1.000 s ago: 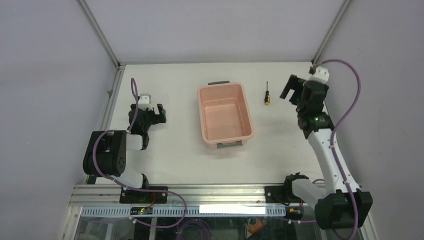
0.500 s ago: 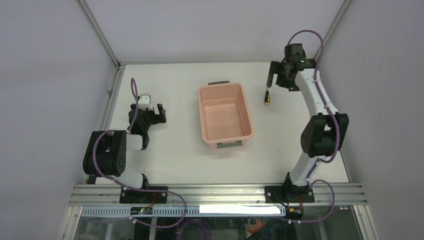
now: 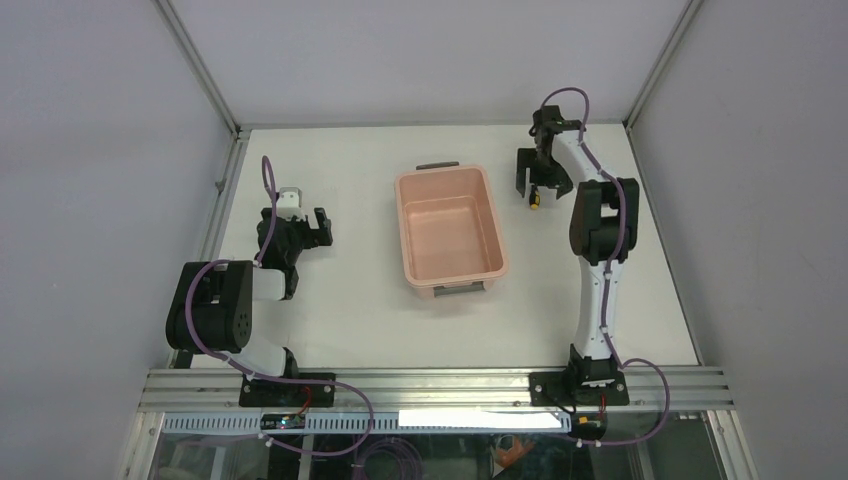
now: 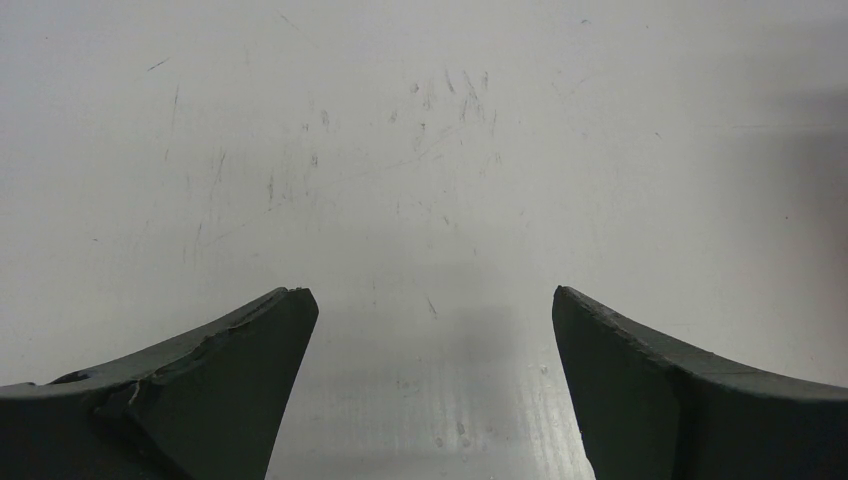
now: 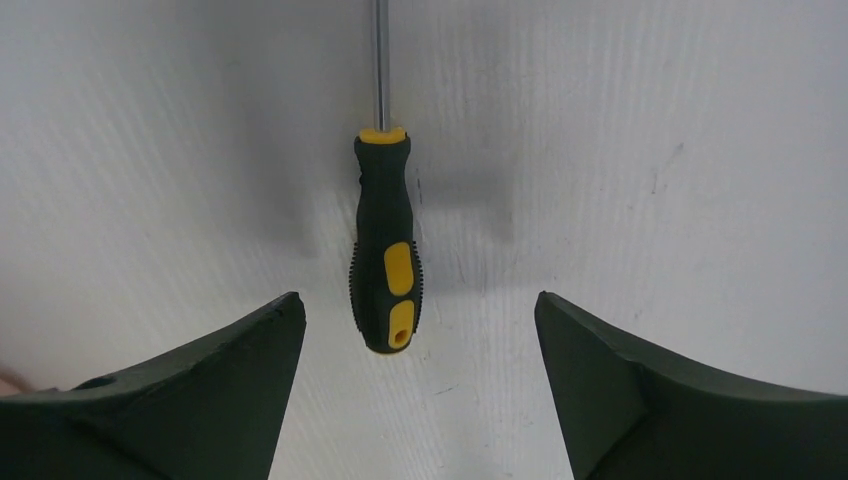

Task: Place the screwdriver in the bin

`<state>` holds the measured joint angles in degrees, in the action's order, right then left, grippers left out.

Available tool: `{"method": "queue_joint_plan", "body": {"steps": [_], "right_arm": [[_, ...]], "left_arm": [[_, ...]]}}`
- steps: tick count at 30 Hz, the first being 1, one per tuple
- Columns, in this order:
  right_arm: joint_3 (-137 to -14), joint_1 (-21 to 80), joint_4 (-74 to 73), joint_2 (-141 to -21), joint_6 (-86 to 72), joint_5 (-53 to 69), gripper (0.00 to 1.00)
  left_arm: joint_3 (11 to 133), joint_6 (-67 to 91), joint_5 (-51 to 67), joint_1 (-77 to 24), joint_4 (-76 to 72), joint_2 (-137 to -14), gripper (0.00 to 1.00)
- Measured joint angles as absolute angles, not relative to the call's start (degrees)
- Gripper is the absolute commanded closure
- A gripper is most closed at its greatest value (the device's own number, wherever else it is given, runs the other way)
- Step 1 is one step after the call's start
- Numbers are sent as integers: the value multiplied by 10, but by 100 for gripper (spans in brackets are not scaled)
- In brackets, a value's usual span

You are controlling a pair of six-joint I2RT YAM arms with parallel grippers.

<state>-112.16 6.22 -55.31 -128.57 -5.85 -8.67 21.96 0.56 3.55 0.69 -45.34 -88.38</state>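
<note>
One screwdriver (image 5: 385,250) was seen lying flat on the table (image 3: 340,310), near the far right corner of the bin (image 3: 401,235). It was framed between the wide-spread fingers of the right gripper (image 5: 420,310), its long axis running straight ahead, handle nearest. The left gripper (image 4: 430,300), equally wide and empty, was held well apart.

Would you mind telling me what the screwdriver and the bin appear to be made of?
The screwdriver: its handle looks like matte black rubbery plastic with a ribbed grip and yellow inserts; its shaft looks like bare metal, grey with a sheen. The bin: probably moulded plastic, uniform salmon-pink, smooth with rounded corners.
</note>
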Motion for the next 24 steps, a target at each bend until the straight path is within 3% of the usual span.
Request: {"method": "queue_joint_plan", "body": {"steps": [6, 12, 16, 19, 24], "right_arm": [[-1132, 62, -552, -1331, -57, -83, 26], [-1142, 62, -550, -1338, -53, -82, 69], [-1142, 62, -564, -1338, -59, -83, 87], [-1148, 61, -578, -1338, -60, -81, 93], [-1186, 59, -614, -1338, -61, -70, 93]], "left_arm": [[220, 5, 36, 7, -453, -884, 0], [220, 6, 36, 7, -453, -884, 0], [220, 6, 36, 7, -453, -884, 0], [220, 6, 36, 7, -453, -884, 0], [220, 6, 36, 7, -453, -884, 0]]}}
